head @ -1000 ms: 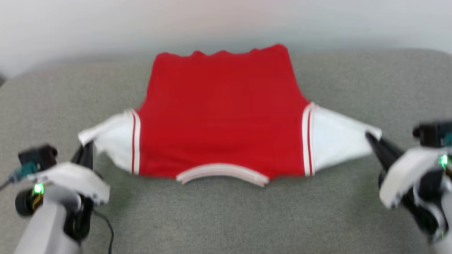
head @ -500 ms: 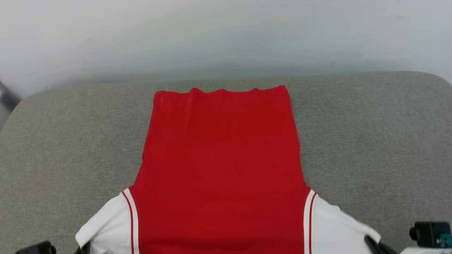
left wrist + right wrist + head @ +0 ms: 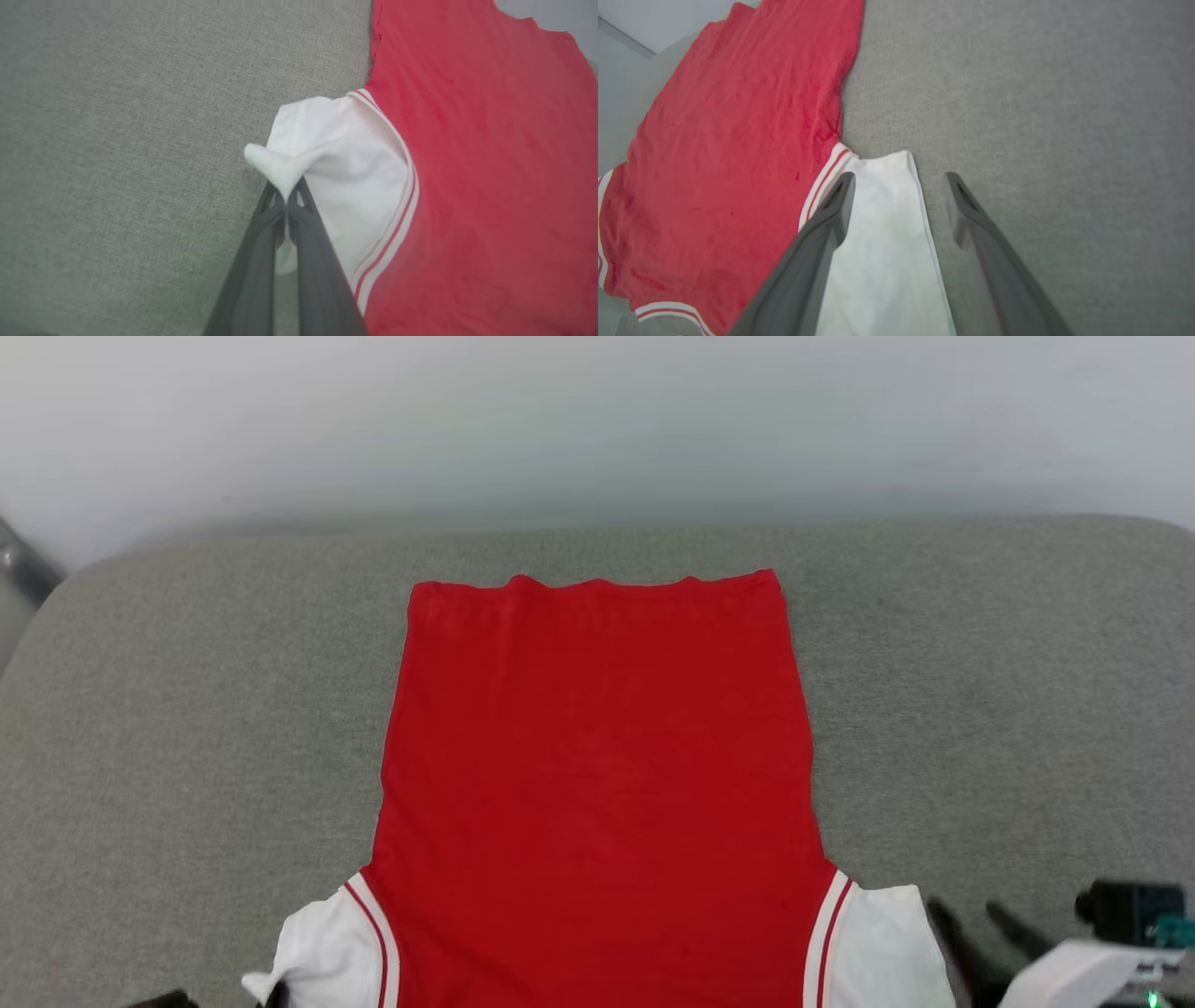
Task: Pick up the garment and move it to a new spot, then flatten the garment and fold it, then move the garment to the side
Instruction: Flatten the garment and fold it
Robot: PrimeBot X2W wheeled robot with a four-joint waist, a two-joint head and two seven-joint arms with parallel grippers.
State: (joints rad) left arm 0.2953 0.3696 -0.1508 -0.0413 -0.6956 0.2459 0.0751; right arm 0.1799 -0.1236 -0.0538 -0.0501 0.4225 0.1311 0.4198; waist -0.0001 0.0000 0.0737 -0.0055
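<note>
The shirt (image 3: 597, 784) lies face down on the grey fabric surface (image 3: 980, 709), red body spread smooth, hem at the far end, so this looks like the flattening step.

The left claw (image 3: 285, 198) is clamped tight on the tip of the left sleeve (image 3: 345, 158), which bunches into a little peak at the pinch. To do this well I'd draw that tip outward and low – just enough to take out the folds without dragging the red body – and lay it down before letting go.

The right claw (image 3: 899, 179) has its fingers wide apart and grips nothing. One finger hangs over the right sleeve (image 3: 882, 242), the other over bare surface – whether either touches, I can't tell. It should lift straight off so it doesn't snag the sleeve's edge.
</note>
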